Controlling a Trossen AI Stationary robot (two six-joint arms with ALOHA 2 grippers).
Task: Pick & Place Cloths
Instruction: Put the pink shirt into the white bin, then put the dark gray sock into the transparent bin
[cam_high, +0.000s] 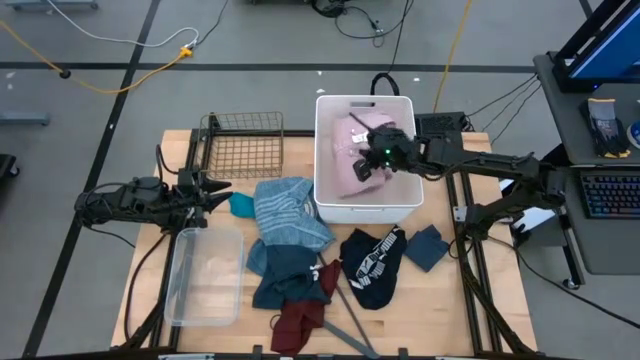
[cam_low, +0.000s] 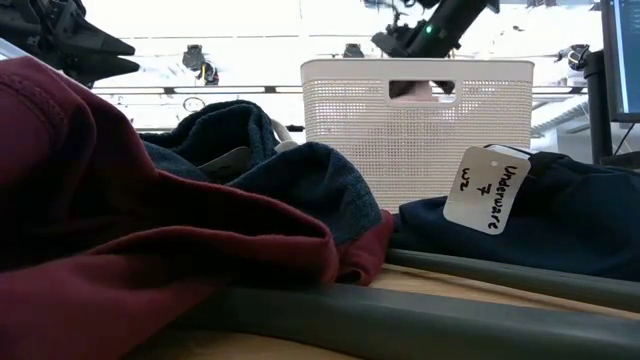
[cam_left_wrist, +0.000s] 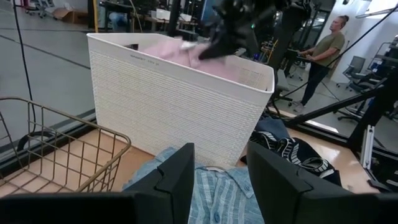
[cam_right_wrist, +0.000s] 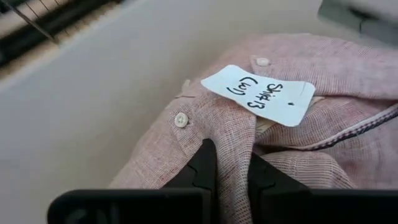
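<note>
While the left gripper (cam_high: 218, 190) is waiting with its fingers partly open near the table's left edge, beside the wire basket (cam_high: 243, 146), the right gripper (cam_high: 367, 160) is hanging over the white bin (cam_high: 366, 208), its fingers pinching a fold of the pink shirt (cam_right_wrist: 323, 124) lying inside. The striped blue shirt (cam_high: 290, 212), navy printed top (cam_high: 372, 265) and maroon garment (cam_high: 298, 322) are crowding the table's middle, leaving bare wood mostly along the right edge. A clear tub (cam_high: 205, 277) is sitting front-left.
</note>
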